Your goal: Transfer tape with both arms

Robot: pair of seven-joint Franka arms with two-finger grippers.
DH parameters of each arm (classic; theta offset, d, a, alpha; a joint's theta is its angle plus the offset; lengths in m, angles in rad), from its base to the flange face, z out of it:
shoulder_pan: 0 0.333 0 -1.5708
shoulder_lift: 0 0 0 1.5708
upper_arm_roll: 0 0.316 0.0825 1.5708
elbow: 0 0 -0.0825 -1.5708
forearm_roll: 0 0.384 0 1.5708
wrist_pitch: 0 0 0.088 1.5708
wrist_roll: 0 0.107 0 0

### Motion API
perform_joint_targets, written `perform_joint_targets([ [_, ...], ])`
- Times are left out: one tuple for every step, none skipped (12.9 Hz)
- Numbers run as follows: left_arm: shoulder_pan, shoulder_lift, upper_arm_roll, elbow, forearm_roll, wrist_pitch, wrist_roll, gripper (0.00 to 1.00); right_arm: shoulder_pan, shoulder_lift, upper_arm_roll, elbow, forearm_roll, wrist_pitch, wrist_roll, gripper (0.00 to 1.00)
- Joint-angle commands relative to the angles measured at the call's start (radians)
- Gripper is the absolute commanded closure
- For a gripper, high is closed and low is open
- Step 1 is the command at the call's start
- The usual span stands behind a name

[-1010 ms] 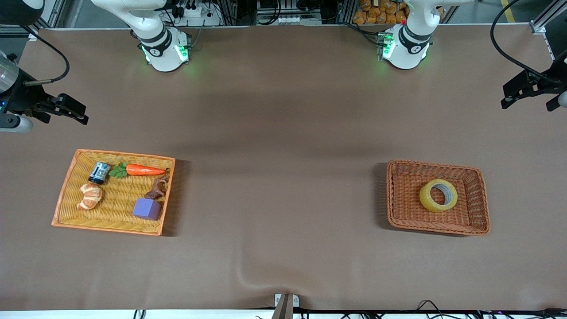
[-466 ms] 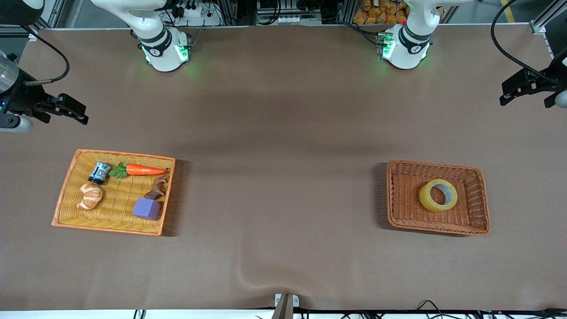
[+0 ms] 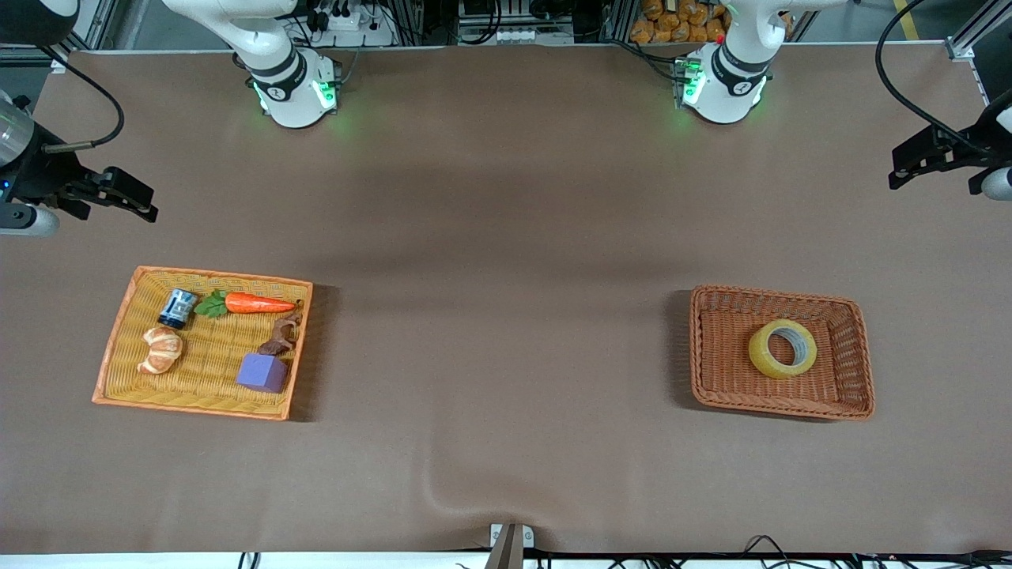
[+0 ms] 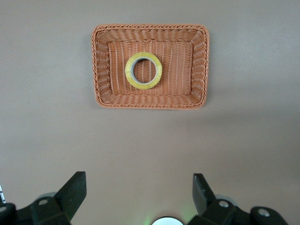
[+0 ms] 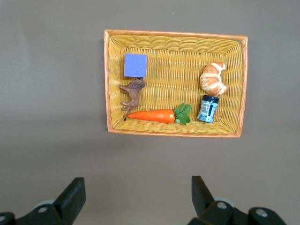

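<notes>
- Left gripper (image 3: 937, 162): you see it at the upper right edge of the front frame, up over bare worktop (image 3: 506, 332), fingers spread apart, grasping nothing.
- Right gripper (image 3: 118, 194): at the upper left edge, likewise released; its wrist view looks down on the yellow tray (image 3: 118, 348) with the carrot (image 3: 257, 303), croissant (image 3: 160, 349), purple block (image 3: 263, 372), can (image 3: 177, 307) and toy animal (image 3: 282, 335).
- Tape (image 3: 783, 348): lies flat, hole up, in the brown basket (image 3: 858, 348) at lower right, so no long axis to align with.
- Key relation: tape lies below the left gripper in the front frame, toward the frame's centre; judge the left arm far nearer.
- The scene fits tape awaiting pickup or just delivered; you cannot tell which.
</notes>
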Motion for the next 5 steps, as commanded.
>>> perform_joint_targets([
  [-0.014,0.012,0.006,0.031,0.022,-0.029,0.011,0.00,-0.001,0.010,0.002,0.020,-0.002,-0.014,-0.007,0.00],
  [-0.021,0.011,0.008,0.031,0.022,-0.029,0.011,0.00,-0.001,0.010,0.002,0.020,-0.002,-0.014,-0.007,0.00],
  [-0.024,0.011,0.008,0.031,0.020,-0.032,0.010,0.00,-0.001,0.010,0.002,0.020,-0.002,-0.014,-0.007,0.00],
  [-0.024,0.011,0.008,0.031,0.020,-0.032,0.010,0.00,-0.001,0.010,0.002,0.020,-0.002,-0.014,-0.007,0.00],
  [-0.024,0.009,0.008,0.031,0.020,-0.032,0.004,0.00,-0.001,0.010,0.002,0.020,-0.002,-0.014,-0.007,0.00],
])
